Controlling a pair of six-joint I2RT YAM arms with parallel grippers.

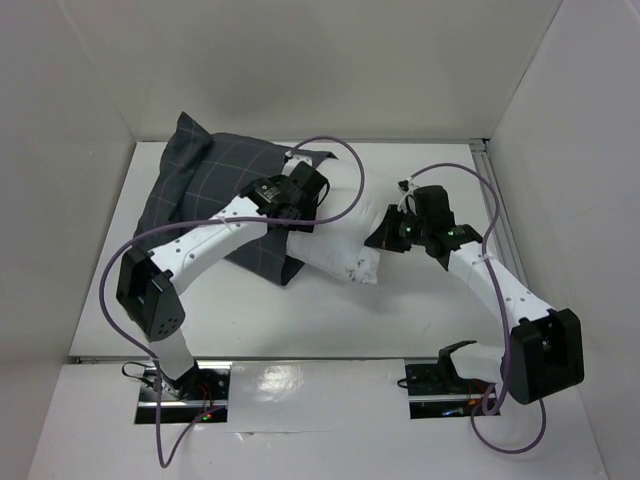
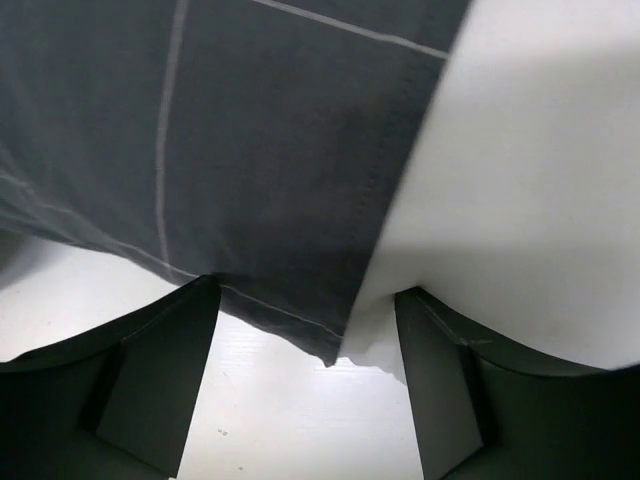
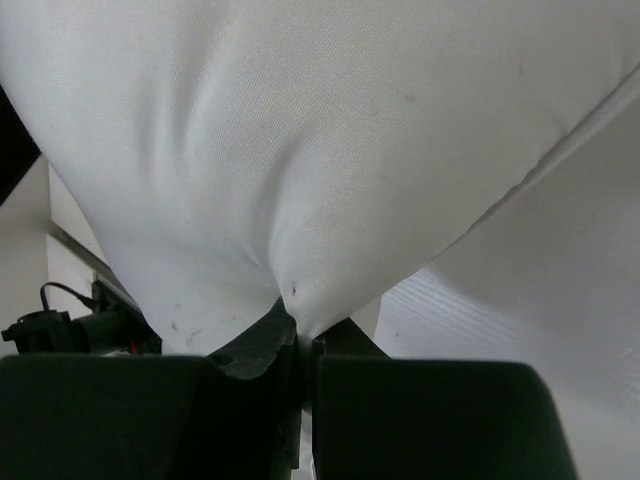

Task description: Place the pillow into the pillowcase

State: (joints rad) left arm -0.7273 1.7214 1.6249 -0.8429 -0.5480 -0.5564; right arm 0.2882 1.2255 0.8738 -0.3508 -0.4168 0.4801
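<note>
White tabletop, white walls all round. The plump, smooth pillow lies slantwise, its far-left part inside the soft grey checked pillowcase, bare end nearest the right arm. The right jaws are pinched on that end. The left jaws stand apart over the case's stitched hem. We'd guess a leftward push comes next.

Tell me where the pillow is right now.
In the top view the pillow lies mid-table. Its left part is hidden by the pillowcase, and its right end is pinched in the right arm's jaws.
</note>
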